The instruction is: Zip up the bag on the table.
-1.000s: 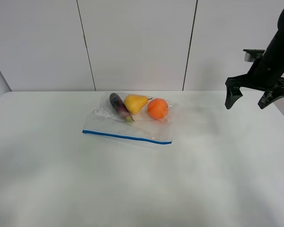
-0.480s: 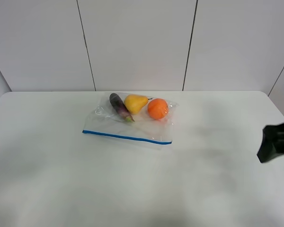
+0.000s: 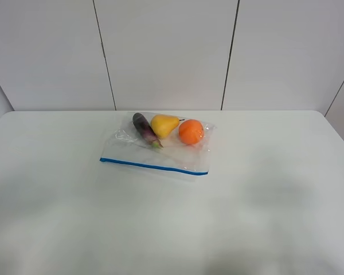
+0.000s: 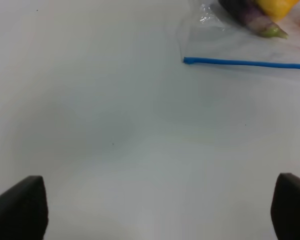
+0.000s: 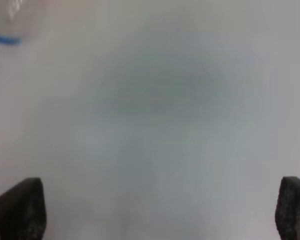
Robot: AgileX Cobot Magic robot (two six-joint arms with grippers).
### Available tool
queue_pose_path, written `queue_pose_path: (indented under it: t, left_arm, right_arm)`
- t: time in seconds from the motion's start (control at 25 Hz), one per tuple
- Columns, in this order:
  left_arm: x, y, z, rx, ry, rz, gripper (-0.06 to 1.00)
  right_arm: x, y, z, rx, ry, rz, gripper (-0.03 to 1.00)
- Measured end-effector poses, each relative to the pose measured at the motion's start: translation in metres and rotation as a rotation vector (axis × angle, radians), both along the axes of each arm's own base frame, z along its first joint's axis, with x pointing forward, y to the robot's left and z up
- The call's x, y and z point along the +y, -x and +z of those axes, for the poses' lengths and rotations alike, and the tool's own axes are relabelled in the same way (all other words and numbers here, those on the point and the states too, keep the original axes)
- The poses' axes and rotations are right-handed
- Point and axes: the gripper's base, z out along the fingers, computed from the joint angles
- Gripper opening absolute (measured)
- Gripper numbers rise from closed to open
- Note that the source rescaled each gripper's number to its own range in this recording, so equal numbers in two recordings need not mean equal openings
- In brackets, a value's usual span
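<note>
Well, the bag [image 3: 160, 146] lies flat mid-table [image 3: 57, 217] toward the far side, blue zipper strip [image 3: 153, 166] facing the arms for easy reach, while left gripper [image 4: 160, 210] and right gripper [image 5: 160, 212] hang wide open, well clear of it.

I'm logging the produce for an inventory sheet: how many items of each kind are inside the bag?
eggplant: 1
pear: 1
orange: 1
Total: 3, all inside the bag
</note>
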Motion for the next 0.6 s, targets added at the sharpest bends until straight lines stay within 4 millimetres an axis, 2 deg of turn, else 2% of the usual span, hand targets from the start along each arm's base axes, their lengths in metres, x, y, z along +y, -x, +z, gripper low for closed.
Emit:
queue_pose_path:
  t: [0.28, 0.6]
  left_arm:
    - [0.0, 0.0, 0.0, 0.0, 0.0, 0.0, 1.0]
    - [0.0, 0.0, 0.0, 0.0, 0.0, 0.0, 1.0]
  right_arm:
    - [0.0, 0.041, -0.002, -0.254, 0.02, -0.008, 0.99]
    - [0.0, 0.043, -0.001, -0.274, 0.021, 0.004, 0.99]
